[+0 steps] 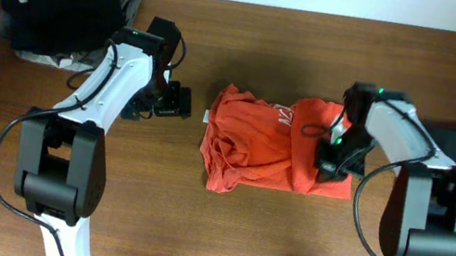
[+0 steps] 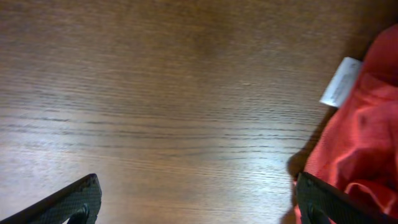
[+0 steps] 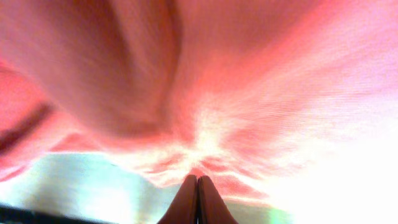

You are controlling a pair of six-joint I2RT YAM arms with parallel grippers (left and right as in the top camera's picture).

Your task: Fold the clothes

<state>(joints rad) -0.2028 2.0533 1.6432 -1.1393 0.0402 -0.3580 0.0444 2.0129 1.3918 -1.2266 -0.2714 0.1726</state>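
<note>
- Wood is showing all round the red-orange cotton T-shirt with white chest lettering [image 1: 262, 148], which is lying crumpled and partly folded near the middle of the brown wooden table [image 1: 218, 239], between your two arms.
- Your right gripper [image 3: 197, 198] is pinching that shirt: its jaws are pressing fully together, and red cloth is bunching at the tips and filling the wrist view.
- Seen from overhead, it is sitting on the shirt's right-hand part.
- Your left gripper [image 2: 196, 208] is standing spread wide, holding nothing, over bare wood just beside the shirt's left edge.
- The left fingertips are hanging above the table, clear of the red fabric; they are not touching it.
- A small white label [image 2: 340, 82] is sticking out from that edge.
</note>
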